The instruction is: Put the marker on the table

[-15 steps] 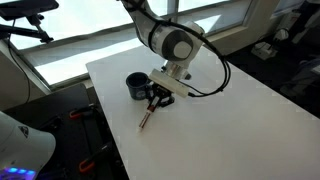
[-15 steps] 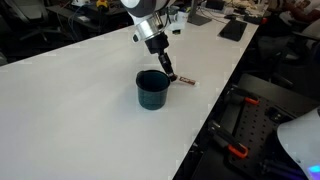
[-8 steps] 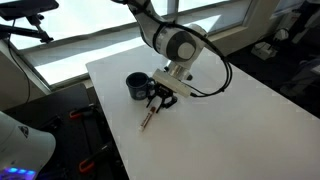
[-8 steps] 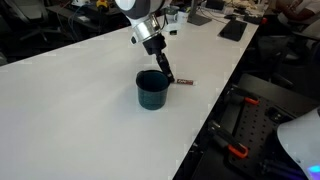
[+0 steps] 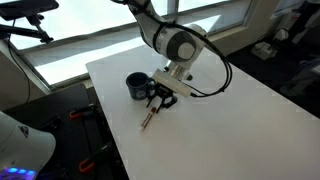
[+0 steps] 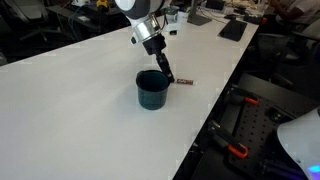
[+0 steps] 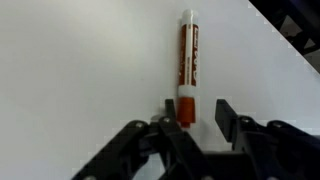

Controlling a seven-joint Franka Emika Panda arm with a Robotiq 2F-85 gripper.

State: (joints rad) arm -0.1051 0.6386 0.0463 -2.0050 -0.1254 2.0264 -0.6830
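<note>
Straddling the marker on the table, the hand stands apart, clear only in wrist view.

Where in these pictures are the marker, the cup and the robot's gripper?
marker (image 7: 188,62): wrist view, middle of its barrel.
cup (image 6: 152,97): an exterior view, its outer wall.
gripper (image 7: 196,108): wrist view, midway between its fingertips.

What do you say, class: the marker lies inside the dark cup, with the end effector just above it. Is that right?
No. The marker lies on the table beside the cup, not inside it, as the exterior views show. The end effector is just above it.
</note>
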